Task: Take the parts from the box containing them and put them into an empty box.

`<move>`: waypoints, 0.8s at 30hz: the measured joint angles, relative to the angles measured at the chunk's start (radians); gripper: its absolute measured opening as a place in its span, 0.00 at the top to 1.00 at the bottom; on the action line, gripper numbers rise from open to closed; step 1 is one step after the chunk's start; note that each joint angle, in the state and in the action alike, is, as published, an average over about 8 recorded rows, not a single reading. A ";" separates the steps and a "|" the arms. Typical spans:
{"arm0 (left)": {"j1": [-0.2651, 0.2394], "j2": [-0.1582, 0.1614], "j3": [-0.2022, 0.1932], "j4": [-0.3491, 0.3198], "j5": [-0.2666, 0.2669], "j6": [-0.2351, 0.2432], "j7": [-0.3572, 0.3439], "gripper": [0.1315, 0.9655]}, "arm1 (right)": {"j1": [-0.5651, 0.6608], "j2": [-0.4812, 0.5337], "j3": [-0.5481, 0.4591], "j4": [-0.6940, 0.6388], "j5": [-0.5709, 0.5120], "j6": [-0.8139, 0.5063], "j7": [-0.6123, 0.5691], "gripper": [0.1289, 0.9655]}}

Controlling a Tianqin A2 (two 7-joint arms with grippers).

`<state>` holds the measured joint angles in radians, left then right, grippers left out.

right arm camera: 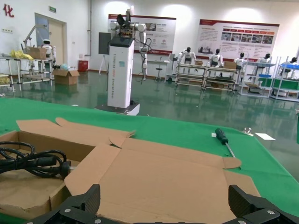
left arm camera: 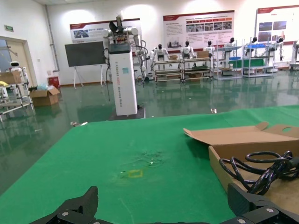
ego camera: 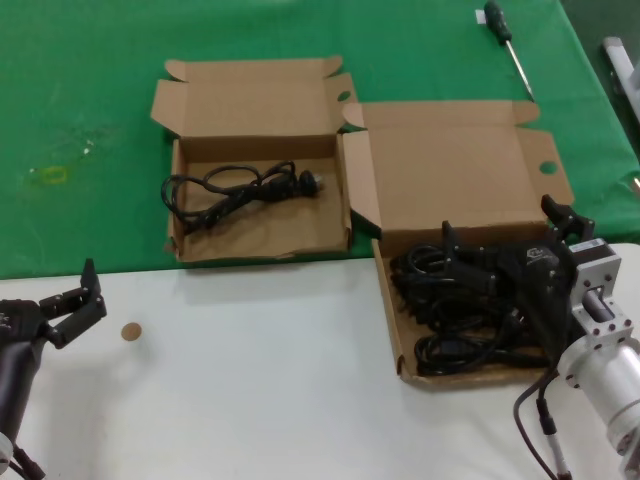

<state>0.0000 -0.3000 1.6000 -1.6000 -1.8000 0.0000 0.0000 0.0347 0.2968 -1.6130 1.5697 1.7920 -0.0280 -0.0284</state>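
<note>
Head view: right claw [ego camera: 505,245] spread wide over the cords [ego camera: 450,300], not touching; left claw [ego camera: 75,300] open, empty.

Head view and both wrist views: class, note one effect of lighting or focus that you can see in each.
Head view: the cords merge into one dark mass in the box. Left wrist view: ceiling lights mirror off the glossy hall floor. Right wrist view: the same floor sheen, and the near claw is soft.

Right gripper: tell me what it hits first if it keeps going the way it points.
Probably the raised lid of the larger box, straight ahead of the open right gripper; depth is unclear.
</note>
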 joint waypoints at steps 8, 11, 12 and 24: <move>0.000 0.000 0.000 0.000 0.000 0.000 0.000 0.00 | 0.000 0.000 0.000 0.000 0.000 0.000 0.000 0.00; 0.000 0.000 0.000 0.000 0.000 0.000 0.000 0.00 | 0.000 0.000 0.000 0.000 0.000 0.000 0.000 0.00; 0.000 0.000 0.000 0.000 0.000 0.000 0.000 0.00 | 0.000 0.000 0.000 0.000 0.000 0.000 0.000 0.00; 0.000 0.000 0.000 0.000 0.000 0.000 0.000 0.00 | 0.000 0.000 0.000 0.000 0.000 0.000 0.000 0.00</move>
<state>0.0000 -0.3000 1.6000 -1.6000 -1.8000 0.0000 0.0000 0.0347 0.2968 -1.6130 1.5697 1.7920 -0.0280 -0.0284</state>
